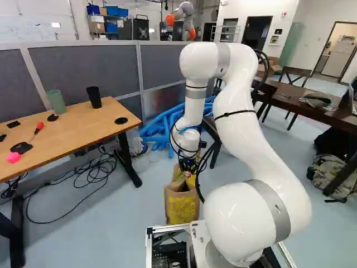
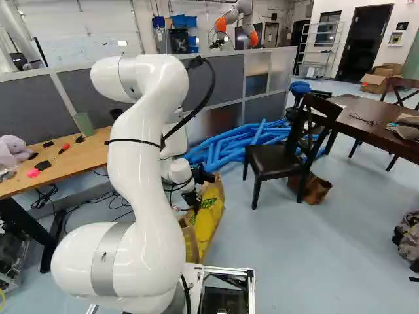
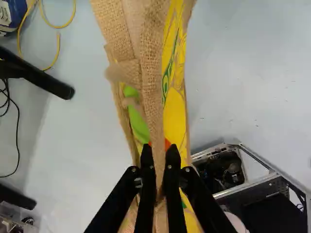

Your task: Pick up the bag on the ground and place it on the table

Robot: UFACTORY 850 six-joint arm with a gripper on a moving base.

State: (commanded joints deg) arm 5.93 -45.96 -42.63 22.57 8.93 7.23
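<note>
Two fingers [image 3: 147, 170] pinch one burlap bag [image 1: 172, 196] bearing yellow print [image 1: 183, 211]; one green cup [image 1: 56, 101] stands near one black cup [image 1: 93, 97].

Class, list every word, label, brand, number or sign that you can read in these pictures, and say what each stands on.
No text can be read with certainty.
Burlap bag: yellow print on its side, green lettering on its yellow panel; too blurred.
Whiteboard: faint writing; too small.
Blue object near the yellow cord: a white label; blurred and cut off.
Wall sign: red marks; too small.
</note>
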